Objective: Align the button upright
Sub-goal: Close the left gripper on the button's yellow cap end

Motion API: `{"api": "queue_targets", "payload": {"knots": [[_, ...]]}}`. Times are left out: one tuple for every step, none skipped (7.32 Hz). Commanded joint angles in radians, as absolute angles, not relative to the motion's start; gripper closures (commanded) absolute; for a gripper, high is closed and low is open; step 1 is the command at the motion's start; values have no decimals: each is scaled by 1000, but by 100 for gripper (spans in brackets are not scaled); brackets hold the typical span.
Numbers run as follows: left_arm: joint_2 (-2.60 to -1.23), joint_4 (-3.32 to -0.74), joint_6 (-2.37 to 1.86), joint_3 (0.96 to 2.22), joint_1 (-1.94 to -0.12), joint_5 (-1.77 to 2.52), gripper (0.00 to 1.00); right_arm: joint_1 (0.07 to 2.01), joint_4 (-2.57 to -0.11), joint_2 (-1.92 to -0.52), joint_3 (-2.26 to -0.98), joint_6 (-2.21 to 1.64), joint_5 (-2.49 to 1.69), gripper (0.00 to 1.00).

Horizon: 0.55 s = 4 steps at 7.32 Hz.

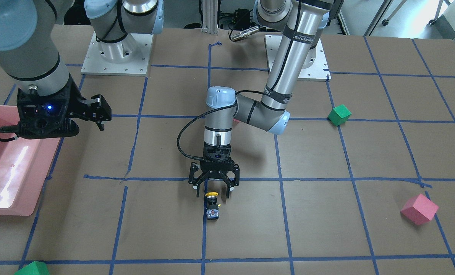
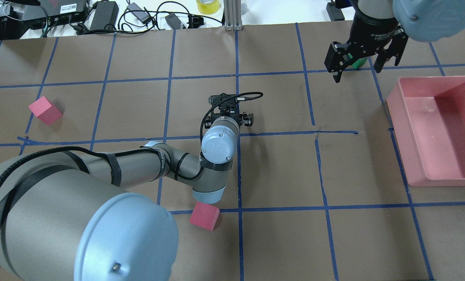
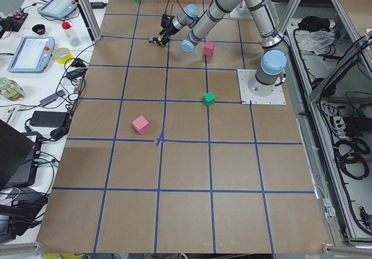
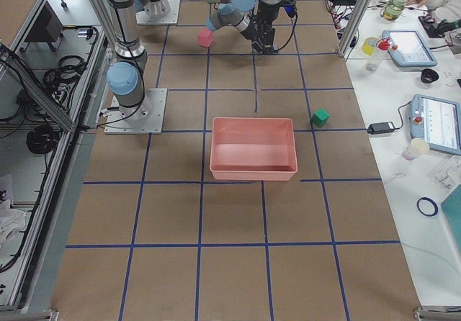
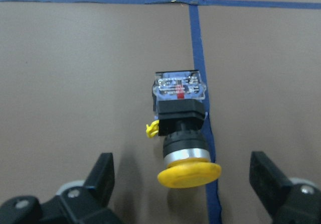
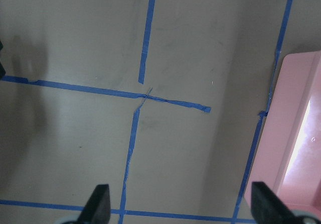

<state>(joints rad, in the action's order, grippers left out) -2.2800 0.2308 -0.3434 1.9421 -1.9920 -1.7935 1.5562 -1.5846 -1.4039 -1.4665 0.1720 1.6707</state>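
The button (image 1: 212,205) lies on its side on a blue tape line, with its yellow cap toward the robot and its black base with silvery terminals away from it. My left gripper (image 1: 212,194) points down just above the cap. It is open, with one finger on each side and not touching. In the left wrist view the button (image 5: 180,128) lies between the open fingers of the left gripper (image 5: 181,163). In the overhead view my left wrist hides the button. My right gripper (image 2: 357,72) hangs open and empty, high up beside the pink bin; its fingers (image 6: 100,201) frame bare table.
A pink bin (image 2: 431,171) stands on the robot's right side. Pink cubes (image 2: 45,110) (image 2: 204,216) and green cubes (image 1: 339,114) (image 1: 32,268) lie scattered on the table. Blue tape marks a grid on the brown paper.
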Motion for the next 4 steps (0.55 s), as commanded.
{"api": "queue_targets", "payload": {"knots": [[-2295, 238, -344, 1933, -1999, -1818, 20, 1554, -1585, -1404, -1466, 172, 1671, 0], [-2295, 238, -342, 1933, -2000, -1819, 32, 1554, -1583, -1404, -1466, 172, 1671, 0], [-2293, 238, -342, 1934, -2002, -1819, 54, 1554, -1582, -1405, -1466, 172, 1672, 0], [-2292, 238, -342, 1934, -2005, -1819, 75, 1554, -1583, -1404, -1466, 172, 1671, 0]]}}
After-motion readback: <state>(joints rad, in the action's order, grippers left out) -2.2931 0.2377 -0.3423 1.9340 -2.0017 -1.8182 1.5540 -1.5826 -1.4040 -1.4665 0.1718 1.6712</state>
